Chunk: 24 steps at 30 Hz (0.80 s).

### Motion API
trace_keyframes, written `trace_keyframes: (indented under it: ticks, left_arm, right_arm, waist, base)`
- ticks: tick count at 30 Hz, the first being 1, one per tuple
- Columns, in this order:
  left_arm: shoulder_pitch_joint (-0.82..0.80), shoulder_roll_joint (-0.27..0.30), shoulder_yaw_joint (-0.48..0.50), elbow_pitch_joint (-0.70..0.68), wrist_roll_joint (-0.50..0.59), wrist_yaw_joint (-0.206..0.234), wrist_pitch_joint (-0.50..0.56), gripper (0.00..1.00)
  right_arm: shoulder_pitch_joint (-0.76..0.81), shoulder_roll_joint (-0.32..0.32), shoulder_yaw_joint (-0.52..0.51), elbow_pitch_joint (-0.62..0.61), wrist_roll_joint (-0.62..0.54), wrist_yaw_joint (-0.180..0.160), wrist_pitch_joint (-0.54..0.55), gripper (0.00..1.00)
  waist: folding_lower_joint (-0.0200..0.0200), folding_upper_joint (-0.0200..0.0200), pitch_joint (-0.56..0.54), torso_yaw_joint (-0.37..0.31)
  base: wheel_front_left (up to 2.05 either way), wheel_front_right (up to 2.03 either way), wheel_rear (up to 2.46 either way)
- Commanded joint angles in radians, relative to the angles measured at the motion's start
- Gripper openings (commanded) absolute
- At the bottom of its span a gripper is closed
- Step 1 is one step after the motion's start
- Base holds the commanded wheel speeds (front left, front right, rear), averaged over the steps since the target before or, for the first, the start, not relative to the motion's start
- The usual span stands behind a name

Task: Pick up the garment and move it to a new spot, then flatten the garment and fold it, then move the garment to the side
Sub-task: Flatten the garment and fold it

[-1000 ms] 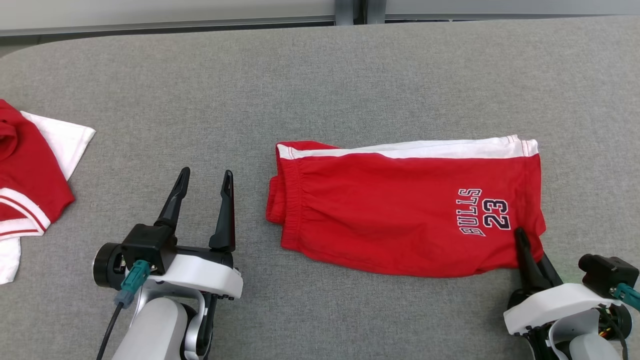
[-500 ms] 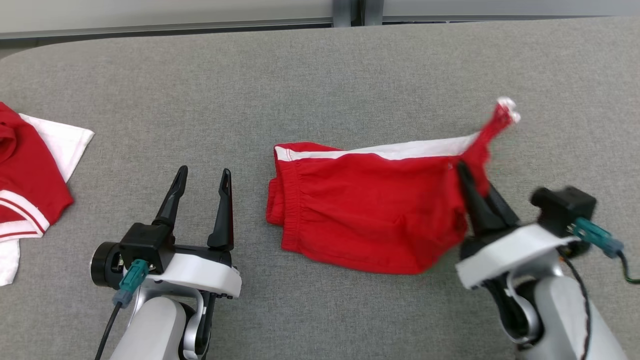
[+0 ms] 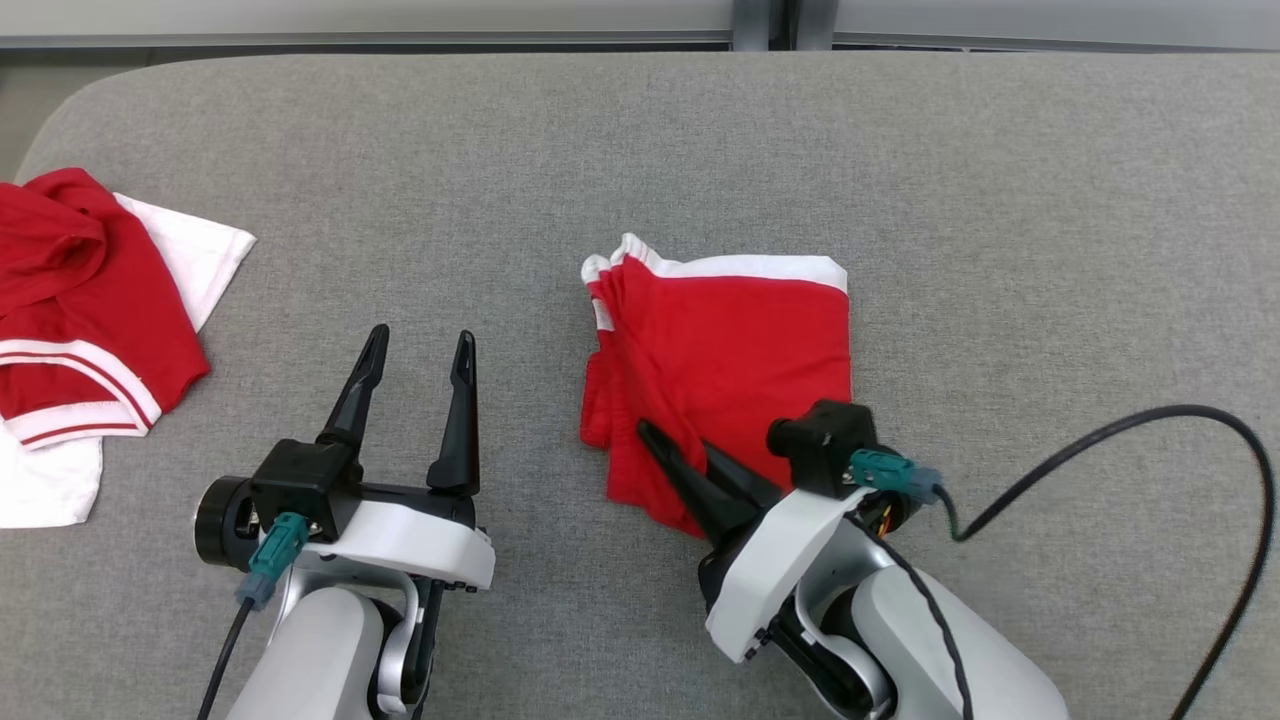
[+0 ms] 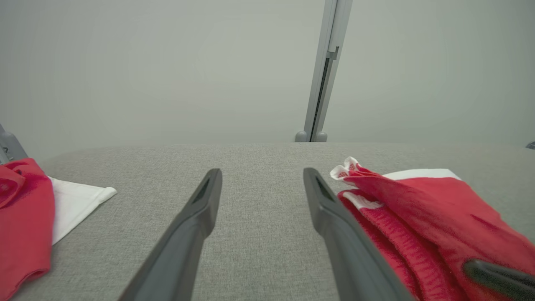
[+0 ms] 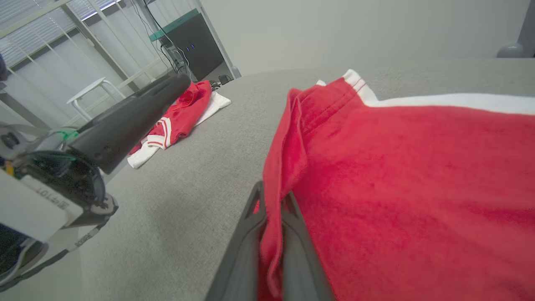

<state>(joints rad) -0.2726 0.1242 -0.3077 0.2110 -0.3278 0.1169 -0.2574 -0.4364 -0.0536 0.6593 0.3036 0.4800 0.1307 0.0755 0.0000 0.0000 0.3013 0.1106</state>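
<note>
Head view: right fingers [image 3: 670, 465] clamp the red shorts [image 3: 740, 340]; left fingers [image 3: 457, 420] spread, empty.

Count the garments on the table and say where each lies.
2. The shorts lie folded centrally, one edge pinched in the right tool. A red-and-white pile lies at the left end of the table; it may hold more than one garment.

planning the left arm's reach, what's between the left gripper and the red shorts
Bare grey tabletop; in the head view nothing lies between the left gripper and the red shorts.
</note>
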Motion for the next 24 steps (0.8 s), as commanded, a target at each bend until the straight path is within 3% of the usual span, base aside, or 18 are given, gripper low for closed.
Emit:
trace_keyframes:
  ticks: [1, 3, 4, 5, 6, 15, 24]
  left_arm:
    - [-0.005, 0.003, 0.003, -0.001, -0.005, 0.006, -0.006, 1.00]
    - [-0.001, 0.005, 0.005, 0.000, -0.006, 0.007, -0.006, 1.00]
    - [0.000, 0.005, 0.005, 0.002, -0.008, 0.007, -0.006, 1.00]
    - [0.000, 0.006, 0.006, 0.003, -0.007, 0.007, -0.006, 1.00]
    - [-0.001, 0.007, 0.006, 0.003, -0.006, 0.007, -0.006, 1.00]
    - [0.000, 0.013, 0.010, 0.005, -0.004, 0.013, -0.007, 1.00]
    - [0.014, 0.037, 0.017, -0.013, 0.005, 0.025, -0.007, 1.00]
  right_arm:
    - [-0.016, -0.003, 0.017, 0.017, 0.016, 0.000, -0.010, 0.00]
    - [-0.030, -0.002, 0.040, 0.048, 0.018, 0.000, -0.024, 0.00]
    - [-0.034, -0.002, 0.050, 0.062, 0.020, 0.000, -0.031, 0.22]
    - [-0.039, -0.001, 0.059, 0.070, 0.018, 0.000, -0.042, 0.52]
    - [-0.044, 0.000, 0.067, 0.077, 0.014, 0.000, -0.053, 1.00]
    - [-0.039, -0.016, 0.039, 0.002, 0.033, 0.000, -0.220, 1.00]
    - [0.050, -0.073, -0.267, -0.077, -0.041, 0.000, -0.279, 1.00]
  waist:
    - [0.0000, 0.0000, 0.002, 0.004]
    - [0.0000, 0.0000, 0.005, 0.004]
    - [0.0000, 0.0000, 0.006, 0.004]
    - [0.0000, 0.0000, 0.007, 0.003]
    - [0.0000, 0.0000, 0.008, 0.002]
    - [0.0000, 0.0000, 0.000, -0.021]
    - [0.0000, 0.0000, -0.017, -0.054]
  base:
    - [0.00, 0.00, 0.00]
    - [0.00, 0.00, 0.00]
    - [0.00, 0.00, 0.00]
    - [0.00, 0.00, 0.00]
    - [0.00, 0.00, 0.00]
    - [0.00, 0.00, 0.00]
    - [0.00, 0.00, 0.00]
